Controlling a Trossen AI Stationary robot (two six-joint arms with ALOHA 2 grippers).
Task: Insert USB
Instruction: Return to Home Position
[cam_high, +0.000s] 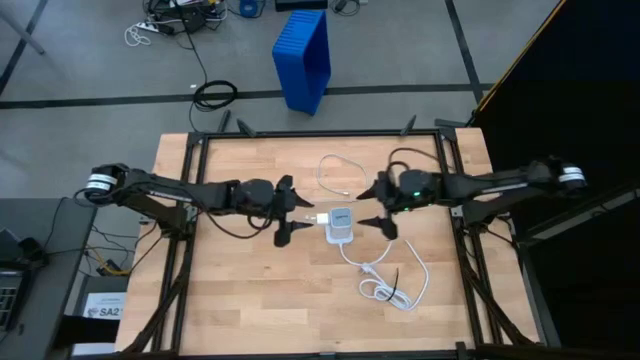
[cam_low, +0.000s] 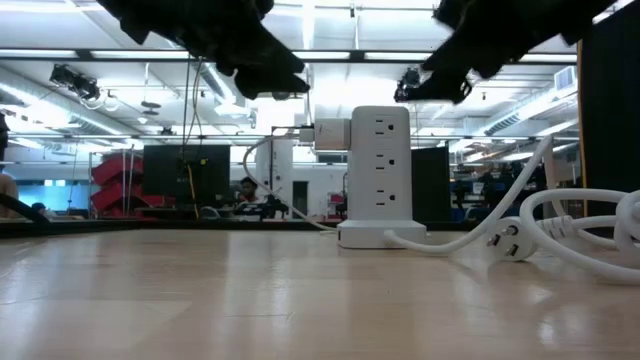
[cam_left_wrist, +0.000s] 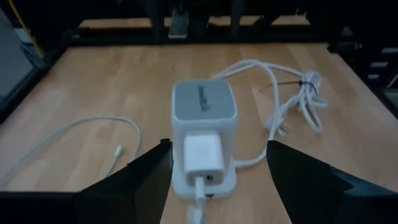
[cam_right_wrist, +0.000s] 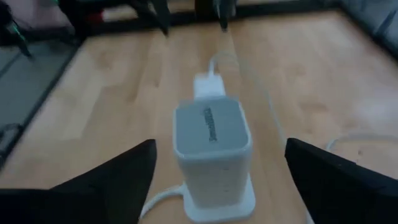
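One outlet tower (cam_high: 340, 226) at the centre of the wooden table (cam_high: 230, 300), one charger block (cam_high: 319, 218) plugged into its side. One USB cable (cam_left_wrist: 93, 120) looped toward the far edge; one thick cord (cam_high: 395, 288) coiled toward the near edge. Beyond, grey floor and one blue bin (cam_high: 303, 55). Flanking the tower, raised: left gripper (cam_high: 290, 211) and right gripper (cam_high: 376, 207), both spread open, holding nothing.

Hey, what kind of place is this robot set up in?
Probably a lab or workshop in a big open hall: a wooden table in a metal frame, ceiling strip lights and monitors behind it, and loose cables on the grey floor.
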